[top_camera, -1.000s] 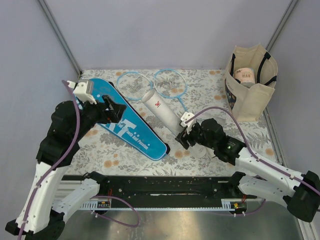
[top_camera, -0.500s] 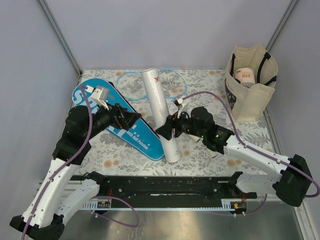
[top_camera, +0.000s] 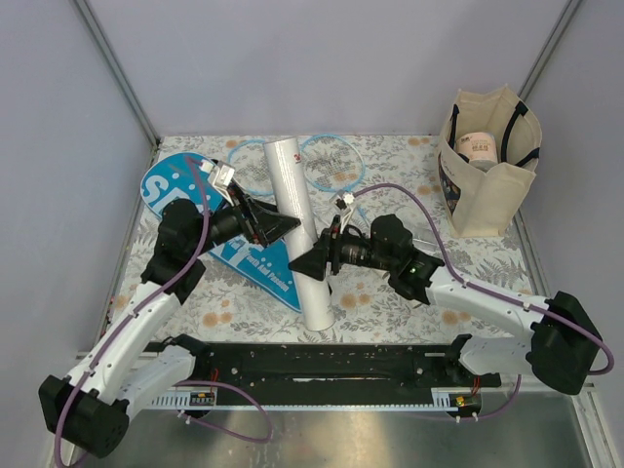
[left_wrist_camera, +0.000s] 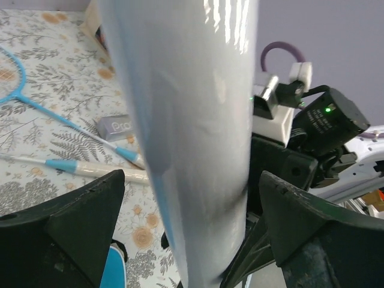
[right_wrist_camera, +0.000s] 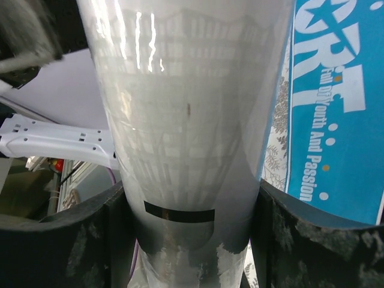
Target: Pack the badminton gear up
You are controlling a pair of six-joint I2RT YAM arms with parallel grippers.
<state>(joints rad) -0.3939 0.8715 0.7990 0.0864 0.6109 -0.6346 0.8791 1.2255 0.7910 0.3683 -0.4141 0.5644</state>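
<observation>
The white tube (top_camera: 292,185) is held steeply tilted above the table's middle. My right gripper (top_camera: 295,264) is shut on its lower part; in the right wrist view both fingers (right_wrist_camera: 114,240) press the tube (right_wrist_camera: 186,90). My left gripper (top_camera: 290,226) is open and straddles the tube (left_wrist_camera: 192,90) higher up, its fingers (left_wrist_camera: 90,210) apart from it. The blue "SPORT" cover (top_camera: 174,187) lies flat at the left, also in the right wrist view (right_wrist_camera: 336,120). Two light-blue rackets (top_camera: 331,161) lie at the back; their shafts and a white handle (left_wrist_camera: 90,171) show in the left wrist view. No shuttlecock is in view.
A beige tote (top_camera: 492,185) with black handles stands at the back right, with a roll (top_camera: 478,146) inside. A small grey box (left_wrist_camera: 117,126) lies by the racket shafts. Grey walls close the left, back and right. A black rail (top_camera: 312,361) runs along the near edge.
The right gripper has turned and raised the tilted tube and carried it left. The left arm has moved right, and its open jaws now straddle the tube.
</observation>
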